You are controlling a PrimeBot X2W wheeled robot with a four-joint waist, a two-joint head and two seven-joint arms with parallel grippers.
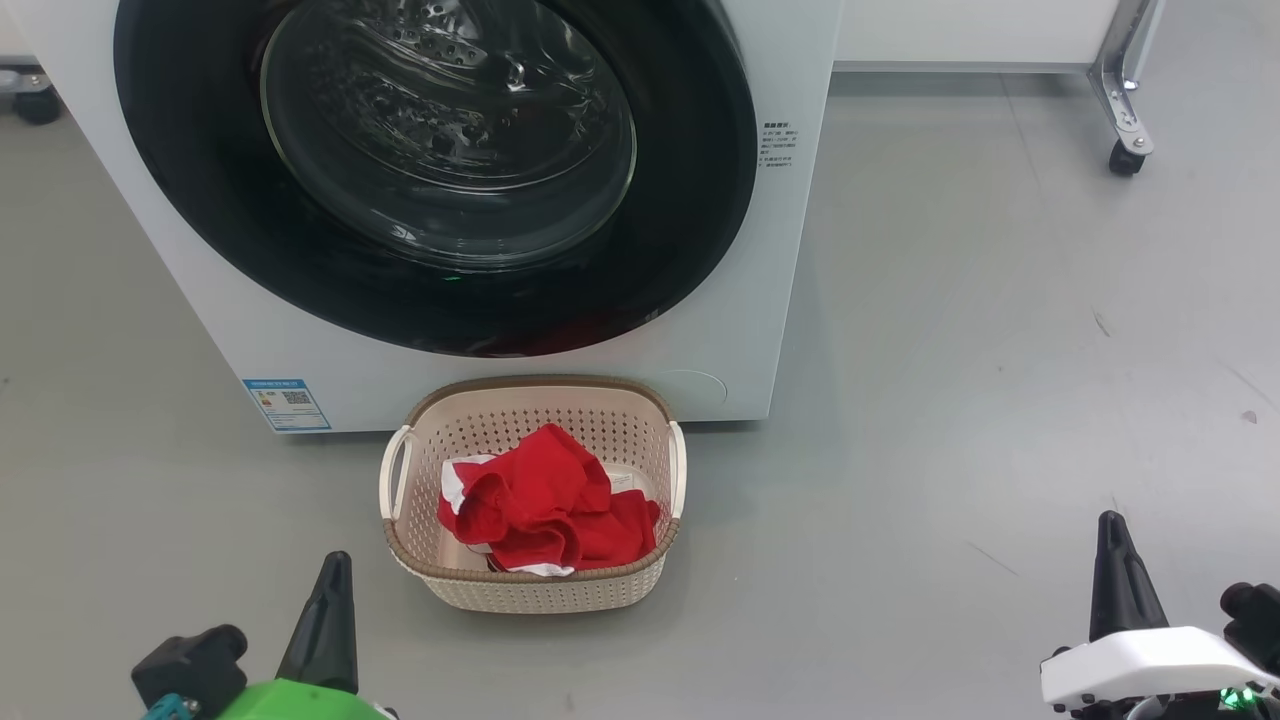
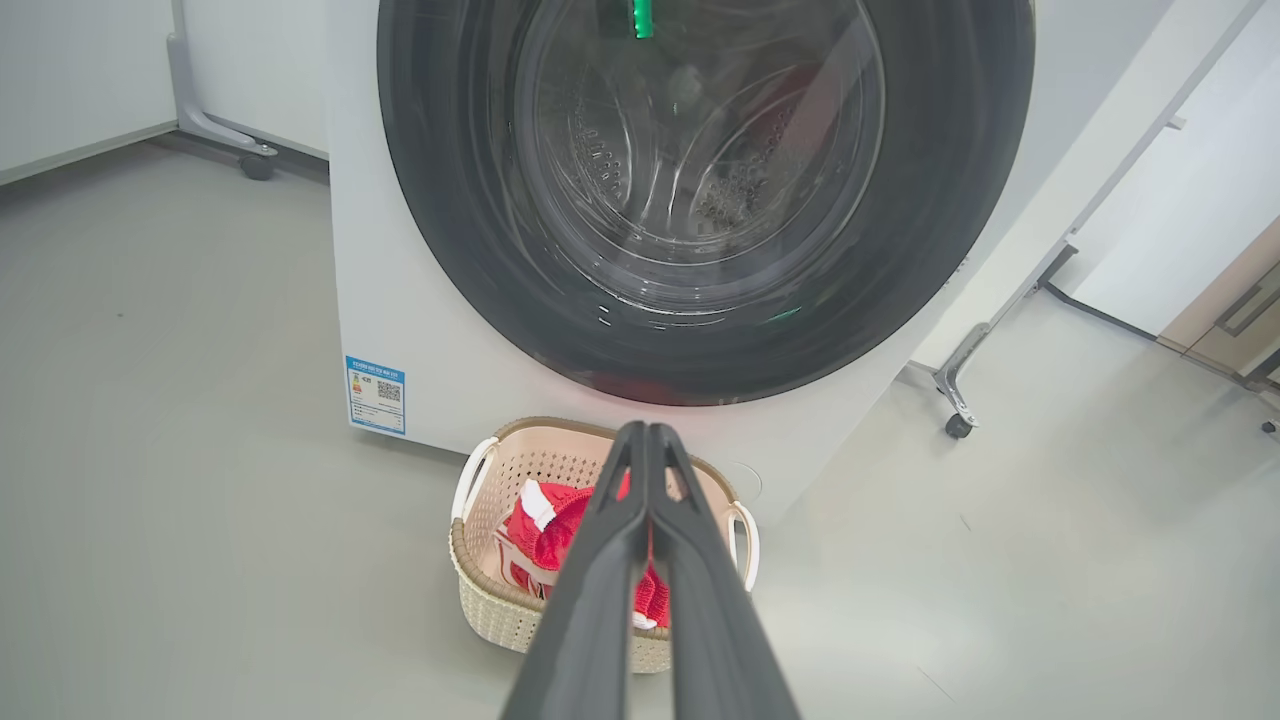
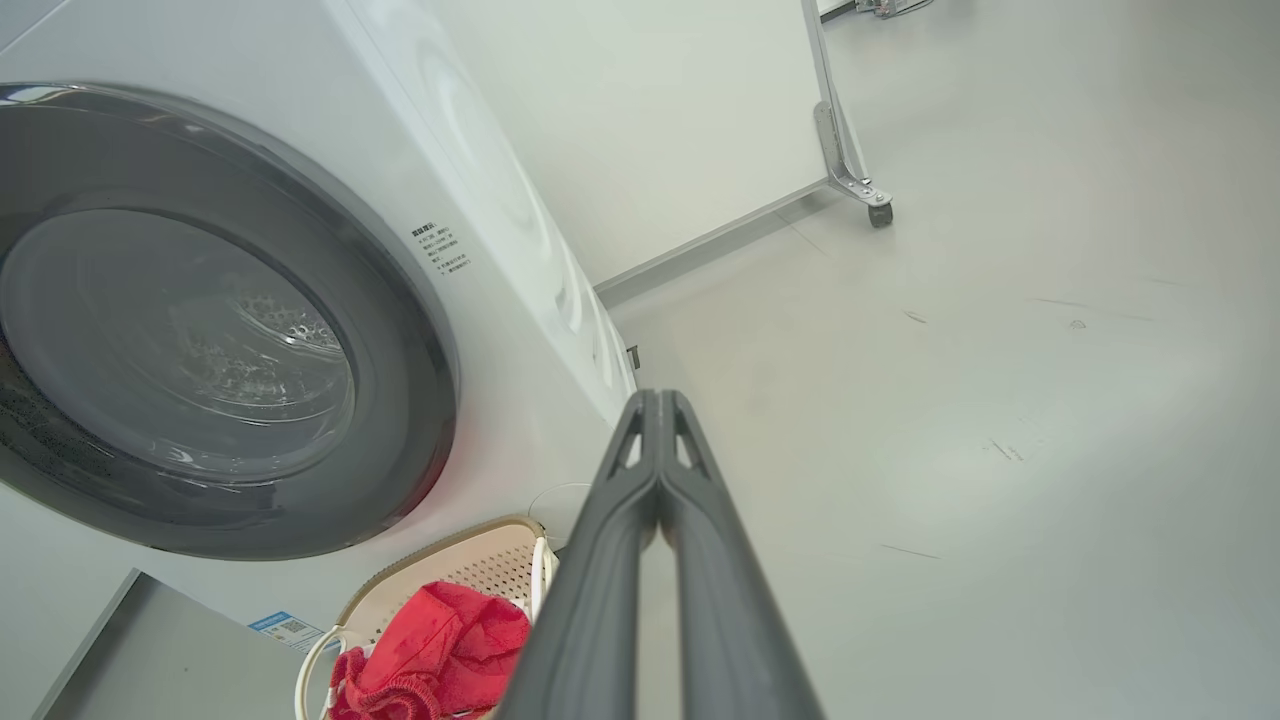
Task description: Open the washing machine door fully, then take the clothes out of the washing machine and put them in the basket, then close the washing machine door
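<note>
The white washing machine fills the top of the head view. Its round black door with the glass bowl window sits flat against the front, closed. On the floor right before it stands the cream basket holding the red clothes with white trim. My left gripper hangs at the lower left, a little left of the basket, fingers pressed together and empty. My right gripper is far to the lower right over bare floor, also shut and empty. The left wrist view shows the basket and door ahead.
A blue label sits low on the machine's front left. A white panel on a wheeled metal foot stands at the back right. Grey floor spreads open to the right of the machine.
</note>
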